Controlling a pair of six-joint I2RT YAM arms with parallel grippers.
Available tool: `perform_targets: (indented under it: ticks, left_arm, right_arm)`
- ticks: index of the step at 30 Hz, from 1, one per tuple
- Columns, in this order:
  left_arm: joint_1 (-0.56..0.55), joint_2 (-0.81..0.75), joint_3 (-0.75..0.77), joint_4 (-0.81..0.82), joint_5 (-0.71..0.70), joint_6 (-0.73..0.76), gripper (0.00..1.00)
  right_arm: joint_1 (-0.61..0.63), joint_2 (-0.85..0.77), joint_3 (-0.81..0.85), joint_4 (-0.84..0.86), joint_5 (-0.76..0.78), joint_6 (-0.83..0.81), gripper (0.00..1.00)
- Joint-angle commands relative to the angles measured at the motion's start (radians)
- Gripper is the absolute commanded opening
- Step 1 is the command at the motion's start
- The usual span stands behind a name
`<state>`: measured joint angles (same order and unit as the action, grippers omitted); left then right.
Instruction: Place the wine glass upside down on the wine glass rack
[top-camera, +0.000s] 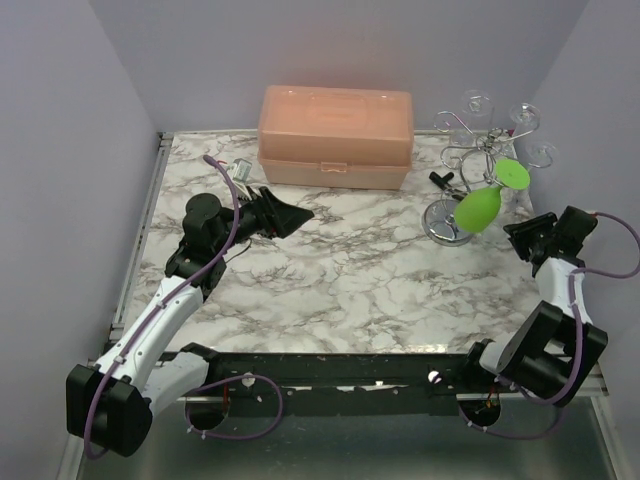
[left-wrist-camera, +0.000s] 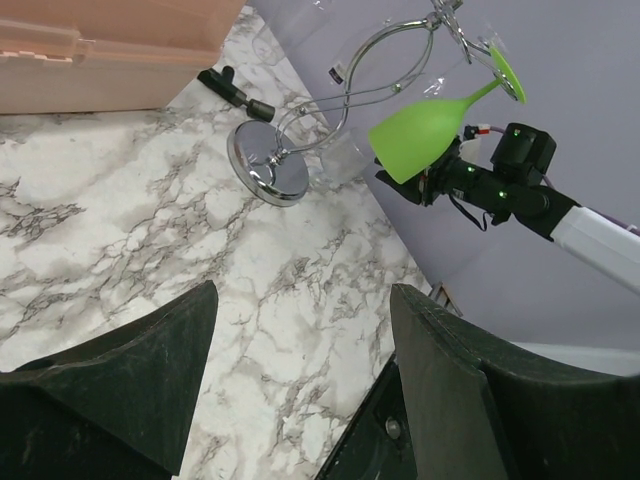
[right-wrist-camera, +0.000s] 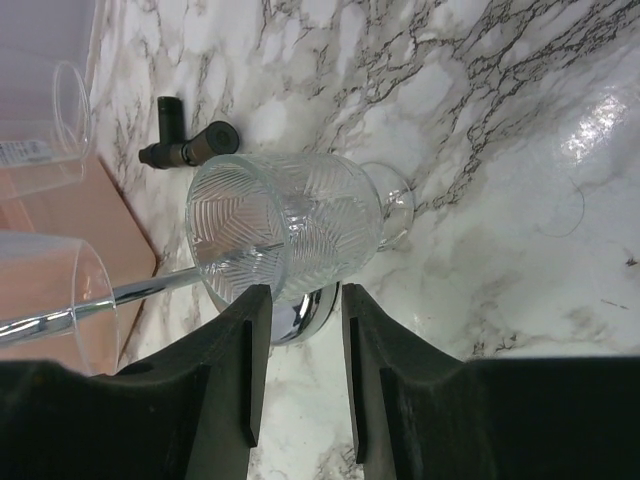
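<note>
A robot test cell in a lab: a marble-patterned worktop (top-camera: 330, 290) boxed by plain lilac walls (top-camera: 70, 100) behind and beside the peach plastic box (top-camera: 335, 135), with a cabled left arm (top-camera: 165, 315) and right arm (top-camera: 560, 300) on a black rail (top-camera: 330, 372) in front of it.

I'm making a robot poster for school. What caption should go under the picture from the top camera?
Green wine glass hanging bowl-down from the wine glass rack, with the right gripper close beside it.
</note>
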<state>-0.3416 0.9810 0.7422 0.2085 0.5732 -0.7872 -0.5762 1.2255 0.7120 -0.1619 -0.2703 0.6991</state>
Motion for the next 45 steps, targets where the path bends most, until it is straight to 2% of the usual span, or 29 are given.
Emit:
perform_targets:
  ticks: [1, 7, 12, 15, 24, 30, 35, 45]
  left_arm:
    - [0.006, 0.001, 0.007, 0.035, 0.005, -0.019, 0.72]
    - [0.006, -0.011, -0.005, 0.04, -0.008, -0.033, 0.72]
    - [0.006, -0.029, -0.02, 0.038, -0.019, -0.042, 0.72]
    - [0.006, -0.036, -0.031, 0.045, -0.021, -0.05, 0.72]
    - [0.006, -0.036, -0.024, 0.031, -0.019, -0.049, 0.72]
    - [0.006, -0.03, -0.016, 0.035, -0.016, -0.053, 0.72]
    - [0.006, -0.027, -0.021, 0.043, -0.013, -0.059, 0.72]
    - [0.006, -0.019, -0.02, 0.051, -0.004, -0.058, 0.72]
  right_arm:
    - [-0.006, 0.03, 0.035, 0.049, 0.032, -0.003, 0.4]
    - [-0.005, 0.059, 0.051, 0.06, 0.02, 0.009, 0.42]
    - [-0.006, 0.06, 0.06, 0.071, -0.05, 0.012, 0.49]
    - [-0.005, 0.074, 0.06, 0.073, -0.029, 0.022, 0.5]
    - [-0.004, 0.117, 0.066, 0.063, 0.025, 0.005, 0.38]
    - [-0.005, 0.085, 0.081, -0.011, 0.017, -0.035, 0.32]
    - [-0.006, 0.063, 0.104, -0.087, 0.041, -0.059, 0.2]
    - [-0.005, 0.079, 0.116, -0.151, 0.043, -0.125, 0.19]
